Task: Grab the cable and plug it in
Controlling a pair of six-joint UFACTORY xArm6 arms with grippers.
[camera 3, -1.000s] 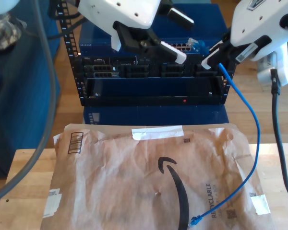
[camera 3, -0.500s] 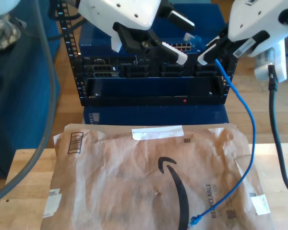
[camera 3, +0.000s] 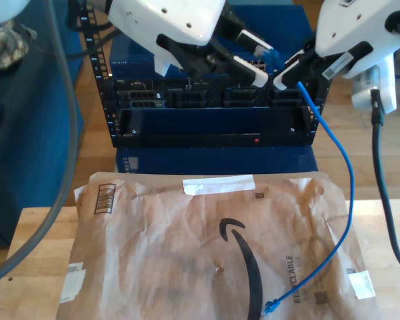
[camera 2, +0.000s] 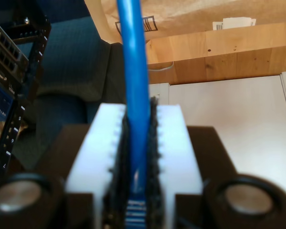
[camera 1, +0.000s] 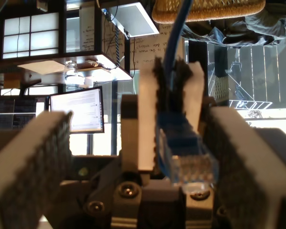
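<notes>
The bright blue cable (camera 3: 347,180) hangs from my second gripper (camera 3: 287,75), at the exterior view's upper right, down to the envelope, where its far plug (camera 3: 272,307) lies. My second gripper (camera 2: 136,143) is shut on the cable (camera 2: 133,71) just behind its near plug (camera 3: 270,55). My first gripper (camera 3: 263,63) reaches in from the exterior view's upper left and stands open, its fingers on either side of that plug. In the first wrist view the plug (camera 1: 183,155) sits between my wide-apart padded fingers (camera 1: 33,162), held by the second gripper's white fingers (camera 1: 145,119).
A dark server rack (camera 3: 213,107) stands behind both grippers, with a row of ports (camera 3: 252,64) near the plug. A brown paper envelope (camera 3: 207,247) covers the wooden table (camera 3: 33,253). A thick black cable (camera 3: 385,200) hangs at the exterior view's right.
My first gripper has swung toward the exterior view's right, so its fingers now flank the near plug. My second gripper has shifted slightly left and up with the cable.
</notes>
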